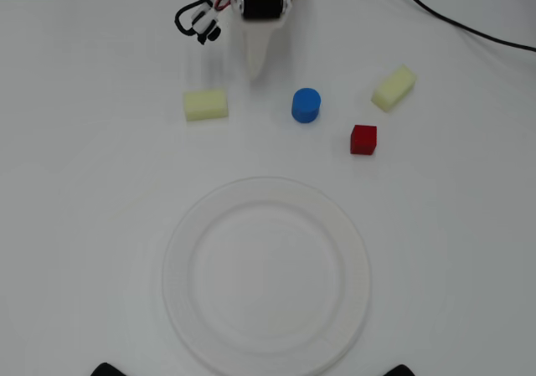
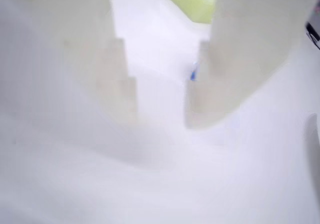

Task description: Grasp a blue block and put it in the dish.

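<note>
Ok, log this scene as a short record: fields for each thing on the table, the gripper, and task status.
blue block: upright on the table, above the dish in the overhead view, untouched
dish: white, empty
red cube: right of and below the blue block
yellow blocks: one left of the blue block, one to the right
gripper: near the top edge, left of and above the blue block, holding nothing; wrist view shows a gap between its fingers
task status: block not yet grasped

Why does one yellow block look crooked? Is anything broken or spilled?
Nothing is broken or spilled. The right yellow block just lies tilted, unlike the left yellow block. The dish is empty, and the blue block stands upright.
</note>
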Robot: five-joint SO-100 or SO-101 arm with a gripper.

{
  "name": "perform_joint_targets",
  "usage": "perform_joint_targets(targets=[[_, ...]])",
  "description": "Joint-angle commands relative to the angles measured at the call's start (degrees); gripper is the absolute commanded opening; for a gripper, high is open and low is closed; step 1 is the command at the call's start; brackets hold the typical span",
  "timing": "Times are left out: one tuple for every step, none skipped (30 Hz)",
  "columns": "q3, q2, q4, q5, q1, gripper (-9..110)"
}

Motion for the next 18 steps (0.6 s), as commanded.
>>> perform_joint_targets(targets=[[-11.7, -11.2, 3.2, 1.7, -2.0, 11], [-14.2, -14.3, 4.5, 2.0, -3.2, 12], [-16.1, -16.7, 5.4, 1.9, -4.6, 14], [-17.4, -18.5, 5.7, 1.9, -6.0, 16], [-18.2, -19.6, 5.7, 1.9, -7.3, 18], [-18.9, -20.7, 5.7, 1.9, -8.4, 20], [-19.8, -21.7, 5.7, 2.0, -9.4, 22], [-20.7, -22.9, 5.7, 2.2, -10.3, 24], [-21.4, -24.1, 5.7, 2.3, -11.1, 27], [-22.5, -25.6, 5.7, 2.5, -11.7, 29], [-23.5, -27.2, 5.7, 2.6, -12.2, 32], [-24.4, -28.8, 5.5, 2.8, -12.7, 33], [-25.6, -30.7, 5.4, 2.9, -12.9, 34], [-26.7, -32.7, 5.3, 3.1, -13.2, 35], [-27.8, -34.6, 4.8, 3.3, -13.4, 35], [-28.7, -36.5, 4.3, 3.3, -13.6, 35], [-29.5, -38.1, 3.8, 3.4, -13.9, 35], [-30.2, -39.6, 3.3, 3.6, -14.3, 35]])
